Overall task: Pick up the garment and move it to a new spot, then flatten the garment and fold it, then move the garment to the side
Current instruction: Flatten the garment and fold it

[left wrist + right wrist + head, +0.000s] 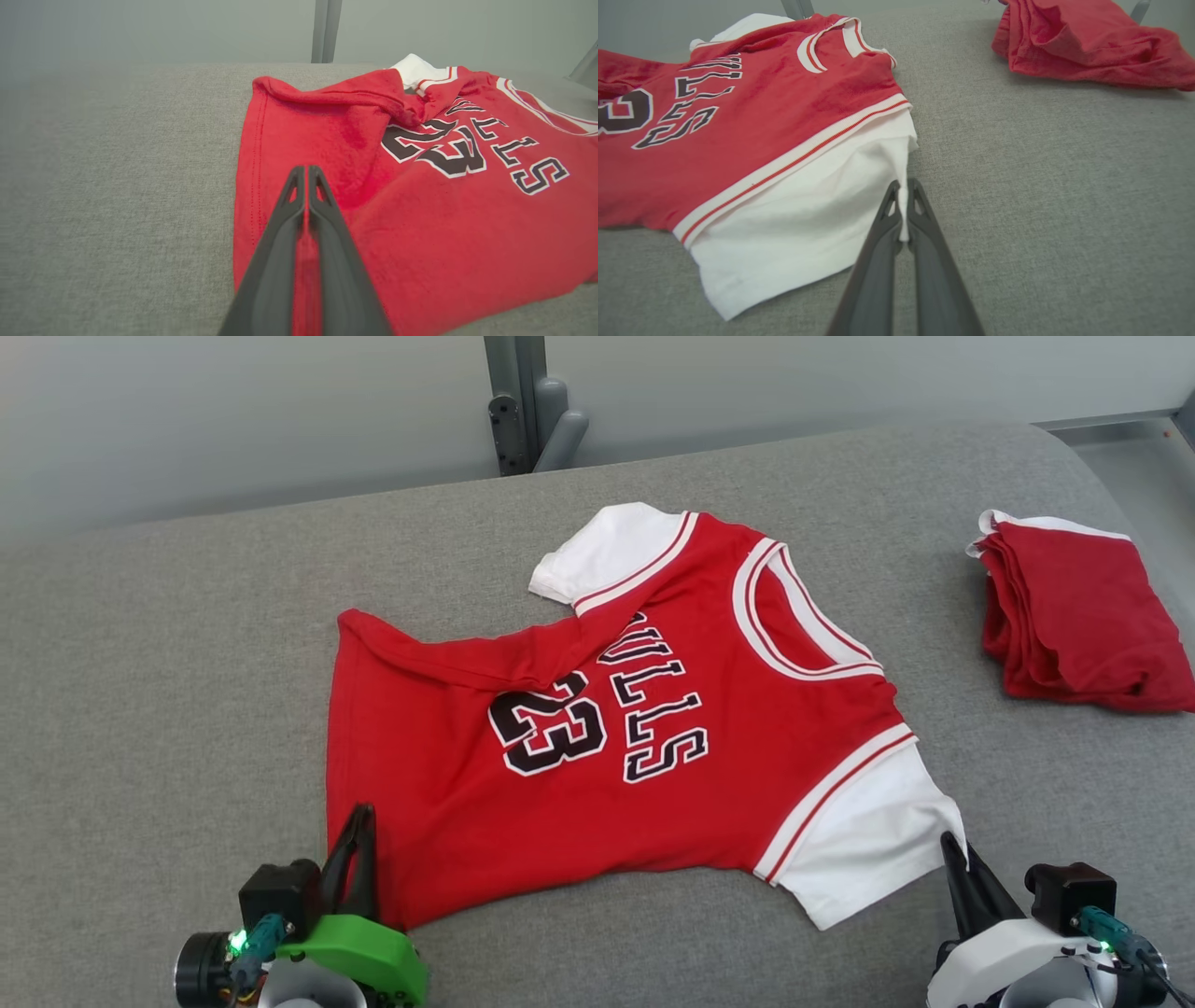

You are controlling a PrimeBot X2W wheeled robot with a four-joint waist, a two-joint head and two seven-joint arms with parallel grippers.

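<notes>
My left end effector is shut but empty above the garment near its red hem, and my right end effector is clamped on its white sleeve edge. Garment lies spread and creased mid grey fabric surface, with a folded red pile well apart on the right.

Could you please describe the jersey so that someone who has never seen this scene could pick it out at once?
On the broad grey padded surface, look at the middle, left of the folded red pile. The jersey lies spread open, its hem under the left claw and a white sleeve pinched by the right claw. Unlike the pile, it shows a black 23.
</notes>
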